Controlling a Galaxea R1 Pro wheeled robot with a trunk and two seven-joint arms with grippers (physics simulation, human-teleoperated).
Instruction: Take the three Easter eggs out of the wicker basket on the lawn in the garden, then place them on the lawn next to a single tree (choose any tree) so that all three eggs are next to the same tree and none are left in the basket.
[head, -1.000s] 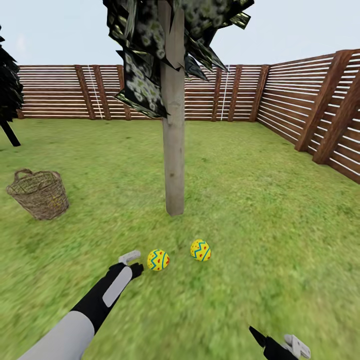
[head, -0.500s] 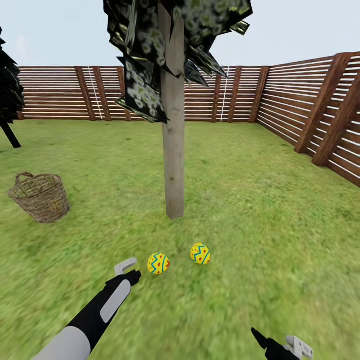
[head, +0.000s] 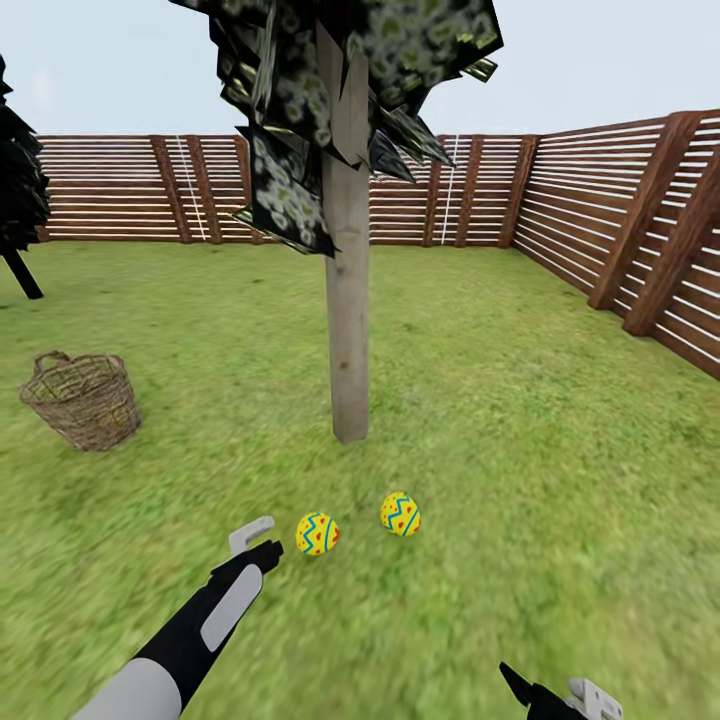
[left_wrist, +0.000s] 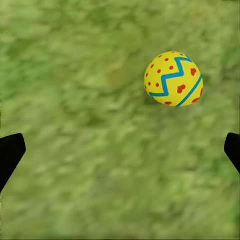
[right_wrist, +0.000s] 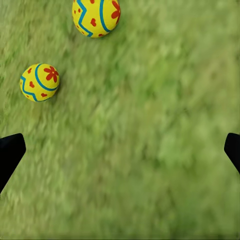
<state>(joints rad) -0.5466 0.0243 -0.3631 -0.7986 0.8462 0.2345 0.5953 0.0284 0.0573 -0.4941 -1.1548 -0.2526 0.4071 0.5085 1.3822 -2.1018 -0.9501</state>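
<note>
The lawn (head: 520, 420) is the biggest thing here, a wide green field with yellowish patches. A brown fence (head: 600, 210) made of flat boards runs all around it.

Next comes the tree (head: 348, 330), with a pale straight trunk and dark blocky leaves up top. It stands in the middle of the grass. A smaller dark tree (head: 18, 200) stands far off to the left by the fence.

The basket (head: 82, 400) sits on the grass well to the left of the pale tree. It is brown and woven, with a loop handle at the rim (what is inside cannot be seen from here).

Two eggs lie on the grass near the foot of the tree. They are yellow with blue zigzags and red dots. The left egg (head: 317, 533) and the right egg (head: 400, 513) lie near each other but do not touch.

The left gripper (head: 258, 540) hangs low over the grass, just beside the left egg and not touching it. In its wrist view the two black fingers (left_wrist: 10, 155) sit far apart, so it is spread wide and holds nothing. That egg (left_wrist: 174, 79) lies ahead of them.

The right gripper (head: 560, 695) is at the bottom edge, well apart from the eggs. Its fingers (right_wrist: 10, 155) are spread wide too, with nothing between them.
</note>
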